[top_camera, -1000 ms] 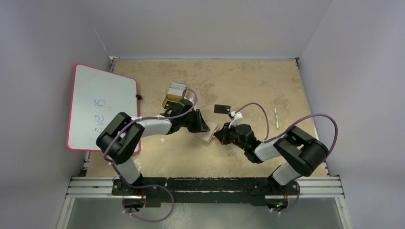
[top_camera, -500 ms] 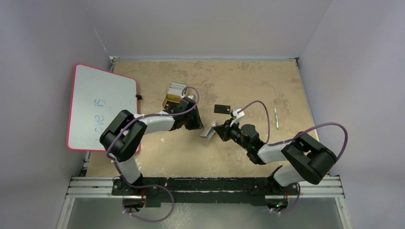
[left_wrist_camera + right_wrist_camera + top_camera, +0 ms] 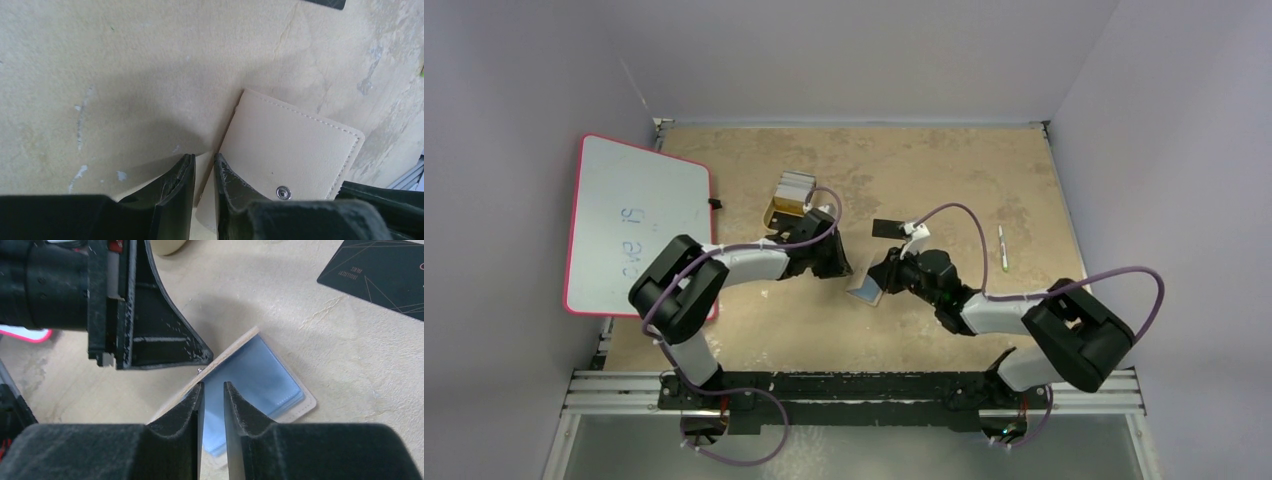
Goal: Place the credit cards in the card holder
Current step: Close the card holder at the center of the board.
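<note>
The tan card holder is lying open at the middle of the table, blue-grey pockets facing up and one flap standing raised. The right gripper is at that flap's edge with its jaws slightly open. The left gripper is pressing close against the flap's snap-button side, jaws a narrow slit apart; whether they are pinching it cannot be told. A black credit card is lying near, just beyond.

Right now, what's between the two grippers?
The card holder, lying open with its blue-grey pockets up. Its tan flap stands raised between the left gripper and the right gripper. The right wrist view shows this best.
</note>
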`<state>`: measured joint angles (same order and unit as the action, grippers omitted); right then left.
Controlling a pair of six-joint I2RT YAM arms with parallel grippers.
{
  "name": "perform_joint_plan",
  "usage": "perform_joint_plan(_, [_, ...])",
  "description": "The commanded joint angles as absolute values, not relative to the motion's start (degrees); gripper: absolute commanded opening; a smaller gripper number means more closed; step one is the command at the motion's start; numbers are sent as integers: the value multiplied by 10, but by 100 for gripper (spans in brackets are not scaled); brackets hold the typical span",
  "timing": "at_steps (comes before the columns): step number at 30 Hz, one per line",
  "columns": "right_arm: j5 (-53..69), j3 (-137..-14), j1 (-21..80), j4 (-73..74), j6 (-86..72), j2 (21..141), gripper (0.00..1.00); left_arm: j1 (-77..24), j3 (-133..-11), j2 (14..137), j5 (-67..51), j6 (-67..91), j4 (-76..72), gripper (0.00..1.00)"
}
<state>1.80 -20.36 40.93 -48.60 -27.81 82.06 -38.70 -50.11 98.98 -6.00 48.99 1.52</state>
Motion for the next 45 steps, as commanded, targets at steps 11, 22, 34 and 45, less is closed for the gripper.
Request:
perform_joint_plan(11, [-43, -269, 413, -184, -450, 689, 37, -421, -546, 947, -37, 482, 78, 20])
perform_joint_plan(22, [-112, -281, 413, -39, -562, 590, 39, -437, -592, 973, -81, 477, 48, 21])
perform_joint_plan(34, [-171, -266, 410, -57, -606, 608, 32, -453, -616, 1045, -80, 451, 31, 21])
perform_joint_plan(45, [-134, -253, 395, -133, -592, 664, 25, -461, -611, 1031, -16, 458, 62, 20])
